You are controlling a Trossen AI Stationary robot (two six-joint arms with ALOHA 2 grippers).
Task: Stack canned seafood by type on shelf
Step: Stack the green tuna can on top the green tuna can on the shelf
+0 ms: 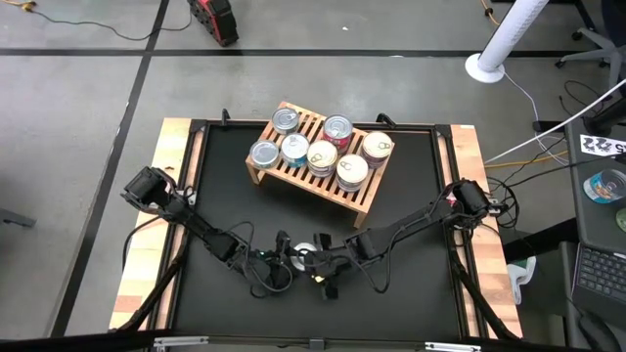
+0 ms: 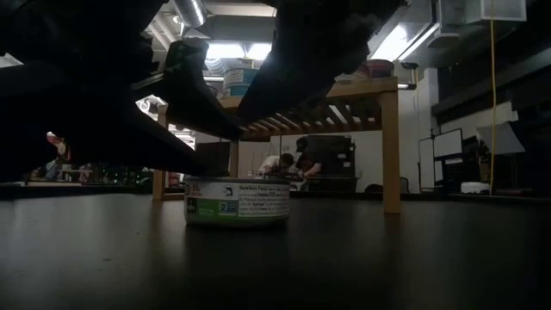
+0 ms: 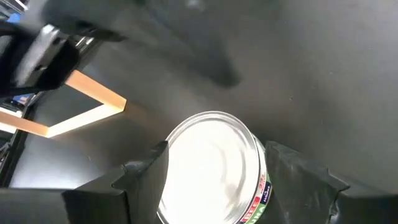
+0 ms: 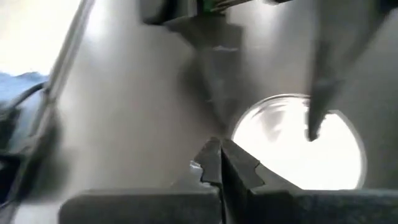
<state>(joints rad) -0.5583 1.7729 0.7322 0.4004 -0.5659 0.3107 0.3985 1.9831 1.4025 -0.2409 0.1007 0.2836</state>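
Observation:
One can point(image 2: 238, 202) with a silver lid and a green-and-white label stands flat on the black mat near the table's front centre point(image 1: 305, 251). My left gripper point(image 3: 217, 149) is open, a finger on each side of the can point(image 3: 211, 168). In the low view its tips hang a little above the lid. My right gripper point(image 4: 221, 146) is shut, its tips beside the can's rim point(image 4: 298, 146), coming in from the right point(image 1: 319, 262). The wooden slat shelf point(image 1: 293, 182) stands at the far centre with several cans point(image 1: 323, 154) on top.
The two arms meet over the mat's front centre. The shelf's legs point(image 2: 392, 146) stand behind the can, with open mat between them. Wooden table borders point(image 1: 176, 196) run along both sides. People point(image 2: 288, 164) sit in the room beyond the table.

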